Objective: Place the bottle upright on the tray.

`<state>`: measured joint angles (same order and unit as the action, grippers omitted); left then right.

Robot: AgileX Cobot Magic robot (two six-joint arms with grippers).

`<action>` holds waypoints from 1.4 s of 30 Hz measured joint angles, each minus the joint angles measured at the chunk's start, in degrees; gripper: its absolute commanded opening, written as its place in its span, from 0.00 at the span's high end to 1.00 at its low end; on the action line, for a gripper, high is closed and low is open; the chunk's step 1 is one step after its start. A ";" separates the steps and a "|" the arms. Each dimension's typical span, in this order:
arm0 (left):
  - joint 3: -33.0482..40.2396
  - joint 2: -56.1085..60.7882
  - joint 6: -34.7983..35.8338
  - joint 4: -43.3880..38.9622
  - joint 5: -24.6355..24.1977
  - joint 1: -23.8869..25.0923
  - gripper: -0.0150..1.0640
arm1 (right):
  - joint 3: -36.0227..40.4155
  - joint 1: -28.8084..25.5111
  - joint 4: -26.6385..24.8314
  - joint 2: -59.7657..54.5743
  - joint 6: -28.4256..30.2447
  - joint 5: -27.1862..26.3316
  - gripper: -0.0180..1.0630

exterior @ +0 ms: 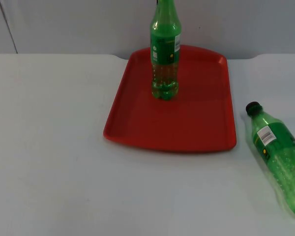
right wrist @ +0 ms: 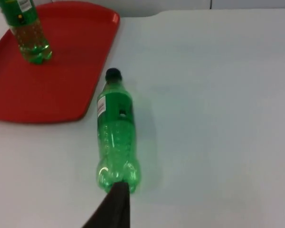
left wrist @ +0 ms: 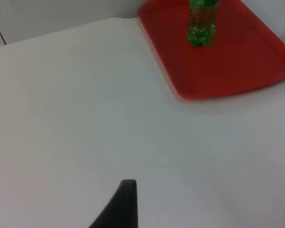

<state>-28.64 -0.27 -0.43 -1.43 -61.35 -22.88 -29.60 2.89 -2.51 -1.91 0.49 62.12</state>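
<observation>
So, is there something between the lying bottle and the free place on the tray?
Nothing visible blocks it. The lying bottle rests on the table beside the red tray. The upright bottle stands toward the tray's far end, leaving the near part bare.

A matte black, seemingly tapered fingertip [left wrist: 123, 204] on each hand.

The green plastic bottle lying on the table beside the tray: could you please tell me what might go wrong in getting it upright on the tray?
1. The lying green plastic bottle is round and may roll when gripped.
2. The upright green plastic bottle already on the red plastic tray could be knocked over.
3. The tray's raised rim might catch the base.
</observation>
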 measured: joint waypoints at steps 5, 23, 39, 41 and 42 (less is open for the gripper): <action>0.00 0.00 0.00 -0.09 0.00 0.00 0.01 | 0.00 0.00 -3.14 -8.82 0.97 0.11 0.01; 0.00 0.00 0.00 -0.22 0.00 0.00 0.01 | -6.59 0.00 -6.35 -43.38 3.70 0.87 0.01; 0.00 0.00 0.00 -0.22 0.00 0.00 0.01 | -20.72 0.00 -6.47 -68.76 4.59 0.77 0.01; 0.00 0.00 0.00 -0.22 0.00 0.00 0.01 | -23.11 1.27 -4.98 -72.23 4.42 0.66 0.01; 0.00 0.00 0.00 -0.22 0.00 0.00 0.01 | -24.13 2.63 -3.64 -73.74 3.74 0.66 0.01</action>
<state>-28.64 -0.27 -0.43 -1.65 -61.35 -22.88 -53.73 5.52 -6.14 -75.65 4.24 62.78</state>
